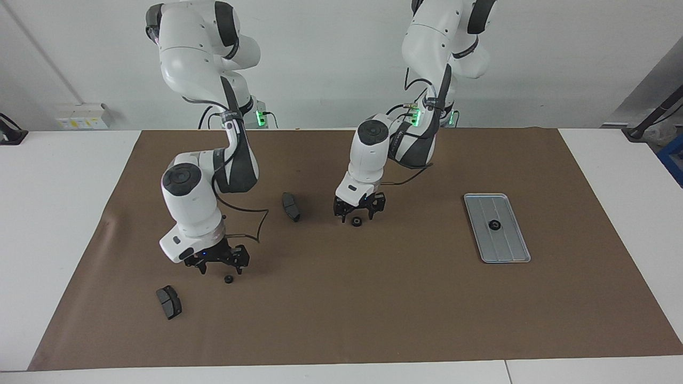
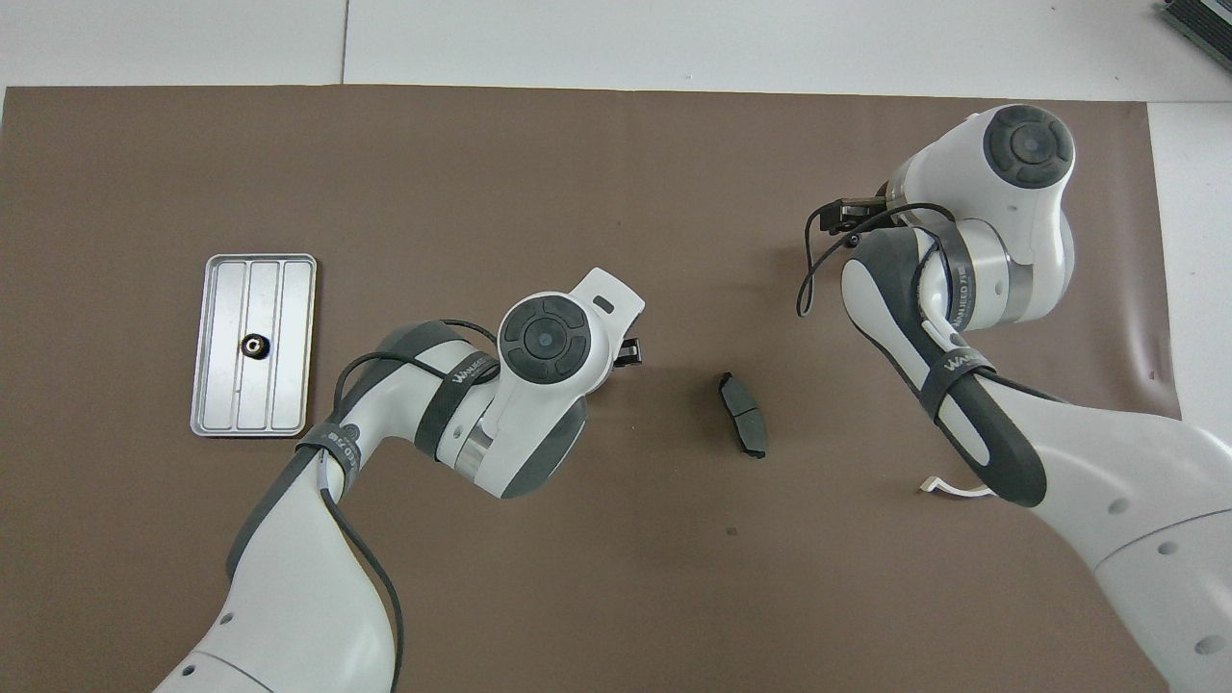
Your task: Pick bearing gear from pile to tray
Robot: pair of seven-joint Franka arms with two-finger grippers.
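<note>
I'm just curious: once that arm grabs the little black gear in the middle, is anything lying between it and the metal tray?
Nothing visible: only bare brown mat lies between the gear under the left gripper and the tray.
</note>
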